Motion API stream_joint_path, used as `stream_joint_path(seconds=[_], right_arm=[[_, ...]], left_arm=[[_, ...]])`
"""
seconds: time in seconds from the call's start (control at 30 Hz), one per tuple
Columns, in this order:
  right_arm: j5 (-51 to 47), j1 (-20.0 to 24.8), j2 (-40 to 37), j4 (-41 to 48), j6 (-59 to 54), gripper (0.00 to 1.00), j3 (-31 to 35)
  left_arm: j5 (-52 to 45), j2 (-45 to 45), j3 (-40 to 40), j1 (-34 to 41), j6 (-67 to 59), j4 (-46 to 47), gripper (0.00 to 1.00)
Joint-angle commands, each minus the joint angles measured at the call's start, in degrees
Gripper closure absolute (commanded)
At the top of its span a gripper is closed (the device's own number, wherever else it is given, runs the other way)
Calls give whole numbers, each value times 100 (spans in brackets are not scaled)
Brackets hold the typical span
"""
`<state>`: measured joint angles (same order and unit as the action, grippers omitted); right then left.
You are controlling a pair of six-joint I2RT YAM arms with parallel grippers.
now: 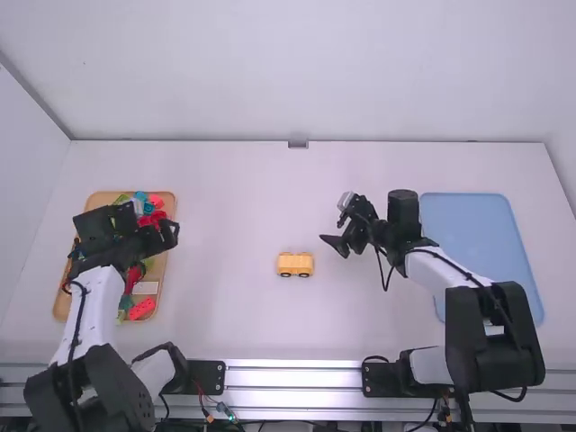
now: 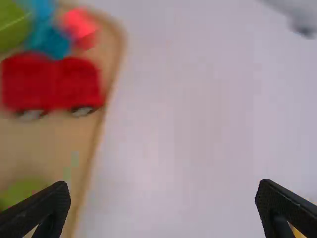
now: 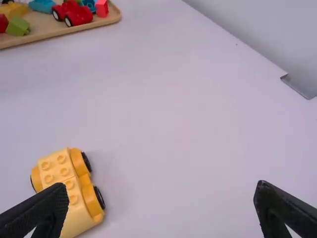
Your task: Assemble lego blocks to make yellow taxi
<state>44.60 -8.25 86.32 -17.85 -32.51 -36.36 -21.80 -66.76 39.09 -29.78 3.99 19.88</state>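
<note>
Arms are both bent over the white table (image 1: 234, 207) right now, and they're doing pretty different poses. Left one has its elbow low near the table's near edge, with the white link running away from the camera to a wrist parked over the wooden tray (image 1: 59, 310), so the left gripper (image 1: 170, 233) hangs around the tray's inner side, turned toward the middle. Its two fingers are spread wide with nothing between them. Right arm's elbow sits out to the side, the forearm angles up and inward past the near part of the blue tray (image 1: 468, 238), and the wrist tips the right gripper (image 1: 332, 232) down and toward the middle. Same deal there, fingers well apart and empty. As for the build, the yellow block car (image 1: 295, 264) stands on its wheels on bare table between the arms, closer to the right gripper and a bit nearer the camera than it. You can see studs on top and black wheels (image 3: 86, 162) along the side. Over in the wooden tray there's a red car (image 3: 72, 13) plus green, blue and red blocks.
</note>
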Motion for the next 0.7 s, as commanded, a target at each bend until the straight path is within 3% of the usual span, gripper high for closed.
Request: stream_joint_path(seconds=[0.0,0.27,0.43,0.53,0.67], right_arm=[[37,-7,-50,-81,273,1,37],[28,-4,-50,-118,431,2,37],[31,-4,-50,-120,422,1,37],[11,-4,-50,-133,417,1,37],[-48,-4,-50,-168,407,1,33]], left_arm=[[1145,-203,339,-149,717,313,1],[2124,-1578,1530,-177,734,1491,1],[2796,-2761,2323,-177,645,1934,10],[3104,-3195,2581,-179,612,2024,21],[2870,-3628,2787,-177,153,1969,30]])
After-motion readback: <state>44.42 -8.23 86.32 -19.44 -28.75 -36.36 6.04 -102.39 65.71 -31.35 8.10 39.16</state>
